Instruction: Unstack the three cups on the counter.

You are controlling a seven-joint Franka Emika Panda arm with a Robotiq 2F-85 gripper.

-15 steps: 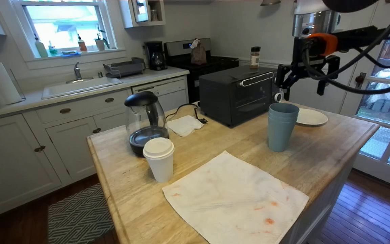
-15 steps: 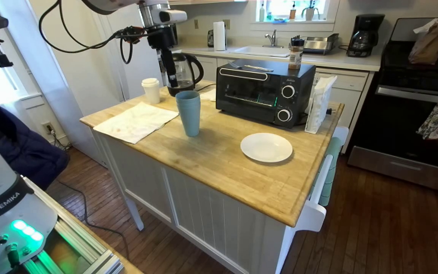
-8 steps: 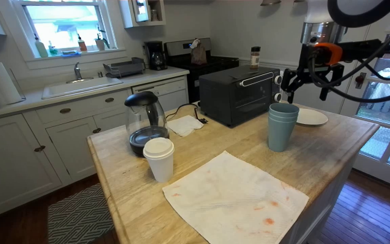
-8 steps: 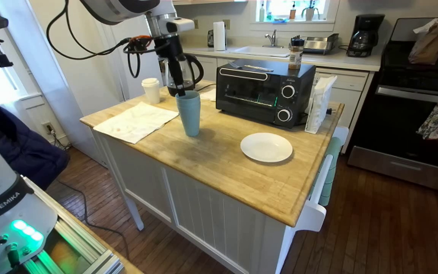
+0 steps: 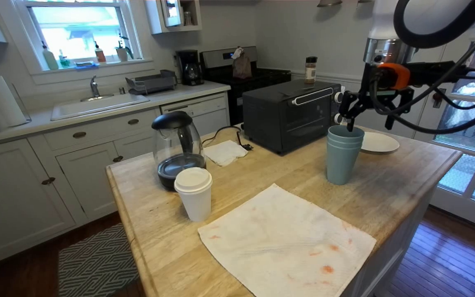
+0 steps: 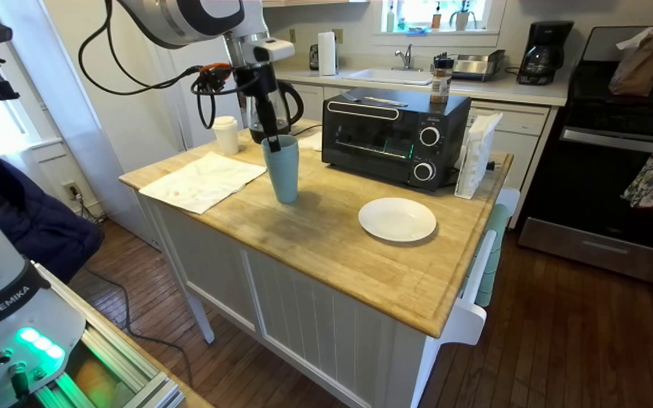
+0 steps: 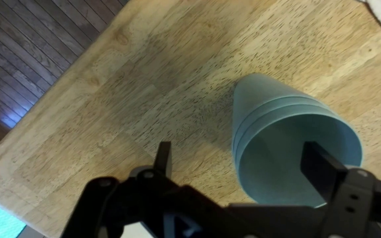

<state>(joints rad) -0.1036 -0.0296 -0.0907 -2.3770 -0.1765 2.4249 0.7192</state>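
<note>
The gripper (image 7: 236, 154) stands spread. Beneath one finger (image 7: 162, 158), bare counter (image 7: 127, 105) runs out to the edge. Just below the gripper, three cups (image 5: 343, 159) stand nested in one upright stack; the second finger (image 7: 322, 162) is at the uppermost mouth, whether inside cannot be told. Farther from the gripper are one plate (image 6: 397, 219) and one white lidded cup (image 5: 195, 196), its contents hidden.

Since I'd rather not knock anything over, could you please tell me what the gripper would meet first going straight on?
Going down, the gripper would probably meet the top cup first: one of the open jaws lines up with its mouth; depth is unclear.
</note>
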